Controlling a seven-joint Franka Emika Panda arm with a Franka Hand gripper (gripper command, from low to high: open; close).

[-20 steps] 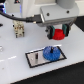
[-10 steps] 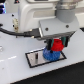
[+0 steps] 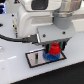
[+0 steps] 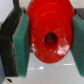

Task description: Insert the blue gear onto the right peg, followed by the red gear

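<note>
1. The gripper (image 3: 53,48) hangs low over the pale rectangular plate (image 3: 35,59), at the end of the plate toward the exterior view's right.
2. Its fingers are clamped on the red gear (image 3: 53,49); in the wrist view the two green pads (image 4: 21,44) press against opposite edges of the red gear (image 4: 50,34), with no gap showing on either side.
3. The red gear sits level between the fingers (its central hole faces the wrist camera as a dark round opening).
4. The blue gear (image 3: 49,57) lies flat on the plate directly below the red gear, only its rim showing under the fingers in the exterior view.
5. The red gear sits just above the blue gear; whether the two touch cannot be told from these blurred views.
6. The right peg is hidden by the gears and the gripper, so its place inside the hubs cannot be seen.
7. The plate has a dark rim and rests on the white table (image 3: 15,70); its end toward the exterior view's left holds a small upright peg.
8. A black cable (image 3: 17,38) curves along the arm's side, toward the exterior view's left.
</note>
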